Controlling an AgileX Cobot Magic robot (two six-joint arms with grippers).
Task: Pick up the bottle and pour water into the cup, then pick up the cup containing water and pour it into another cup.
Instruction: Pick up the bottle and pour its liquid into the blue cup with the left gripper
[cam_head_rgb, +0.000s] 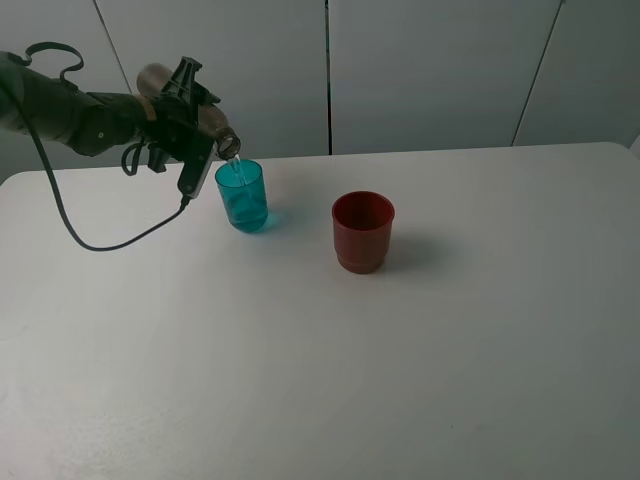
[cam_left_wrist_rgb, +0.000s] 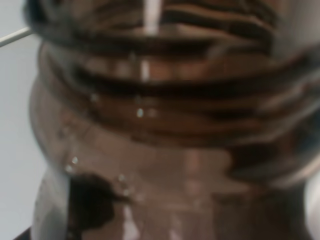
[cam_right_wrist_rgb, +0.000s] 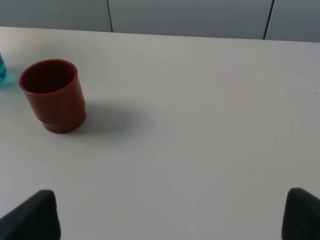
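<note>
Left gripper (cam_head_rgb: 178, 115) is clamped on the tipped bottle (cam_head_rgb: 220, 132), mouth over the cup (cam_head_rgb: 242, 196) at ten o'clock from the red cup (cam_head_rgb: 362, 232). Any wobble and the stream could miss the rim. Right gripper (cam_right_wrist_rgb: 170, 215) gapes, empty.

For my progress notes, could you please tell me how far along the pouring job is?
Done: the left fingers have the bottle gripped and raised. In hand: it is tilted over the teal cup, a thin stream falling in. Left: lifting that cup and pouring into the red cup, which stands apart, seemingly empty.
</note>
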